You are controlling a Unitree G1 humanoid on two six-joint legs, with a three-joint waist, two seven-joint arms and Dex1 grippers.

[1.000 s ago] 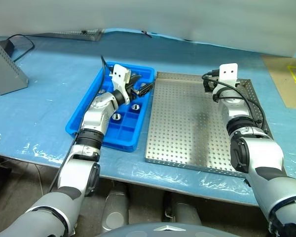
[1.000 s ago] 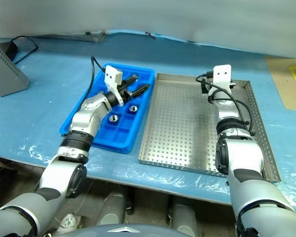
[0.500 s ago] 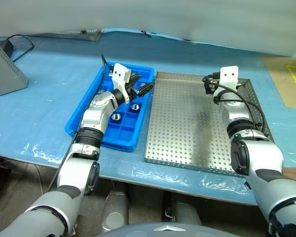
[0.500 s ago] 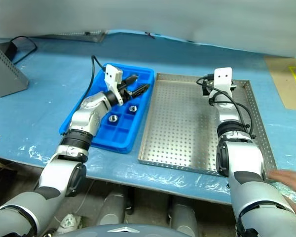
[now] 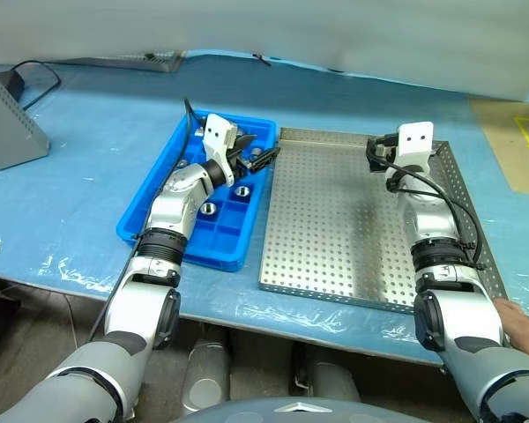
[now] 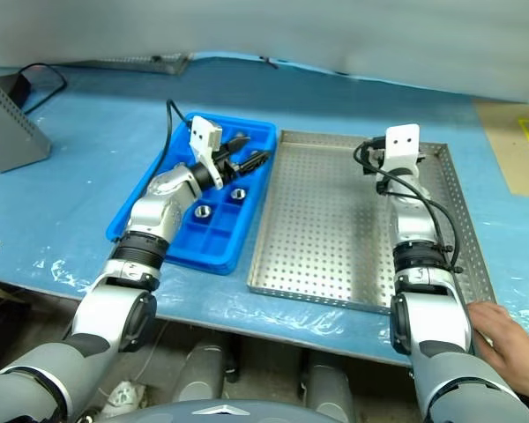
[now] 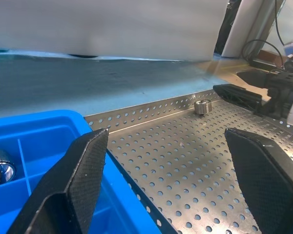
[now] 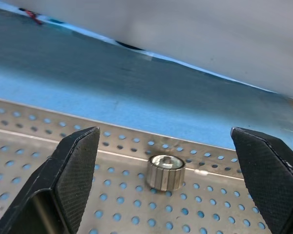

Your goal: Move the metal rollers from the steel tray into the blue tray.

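Item: blue tray [image 5: 163, 225], plastic, gridded, on the blue-covered counter [image 5: 88, 176], its long side against the left edge of the steel tray [image 5: 335, 264]. Contents: several metal rollers in view from the head camera, among them one [image 5: 242, 190] in a middle compartment by the tray's right edge, one [image 5: 208, 209] in the compartment nearer the front.

Item: steel tray, perforated floor, low rim. Contents: one roller [image 8: 165, 171] left, standing on end close to the far rim, toward the far right corner.

Item: left gripper [image 5: 251, 159], held above the far right part of the blue tray, jaws released and empty.

Item: right gripper [image 8: 176, 190], low over the steel tray near its far right corner, jaws spread wide, empty, with the last roller ahead of the fingers and roughly centred between them, apart from both.

Item: grey box [image 5: 7, 123], far left of the counter, not involved.

Item: a person's hand [image 6: 510, 339] at the near right corner of the steel tray.

Risks, judged: the roller sat close to the rim, so a far finger could strike the wall before closing. A short, smooth cylinder could tip or roll aside under an off-centre pinch. The hand could jog the tray.
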